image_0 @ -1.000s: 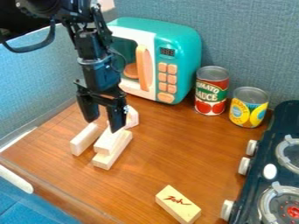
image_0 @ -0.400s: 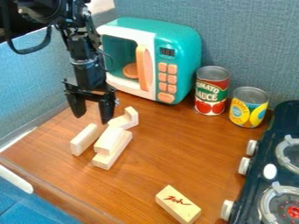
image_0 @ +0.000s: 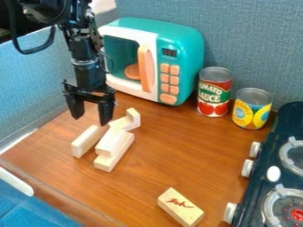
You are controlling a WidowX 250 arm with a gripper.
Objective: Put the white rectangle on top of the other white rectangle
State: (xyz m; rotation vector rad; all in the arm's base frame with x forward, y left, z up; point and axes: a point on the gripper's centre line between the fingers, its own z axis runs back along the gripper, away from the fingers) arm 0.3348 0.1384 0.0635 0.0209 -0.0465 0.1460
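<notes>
- Black gripper (image_0: 91,119), upper left of the frame, pointing down; its two fingers are spread apart, released, with nothing between them.
- Left of centre, a white rectangular block (image_0: 110,142) lies on top of another white rectangular block (image_0: 112,158).
- Just left of them, a third pale block (image_0: 86,142) lies on the wooden counter (image_0: 177,155).

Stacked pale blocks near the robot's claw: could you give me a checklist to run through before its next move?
1. Claw open: ok.
2. Nothing held in it: ok.
3. Upper block resting on the lower block: ok.
4. Their edges lined up: not ok, part of the lower block's top is uncovered.
5. Claw away from the tomato can and yellow can: ok.
6. Stack steady enough to take a nudge: cannot tell.
</notes>
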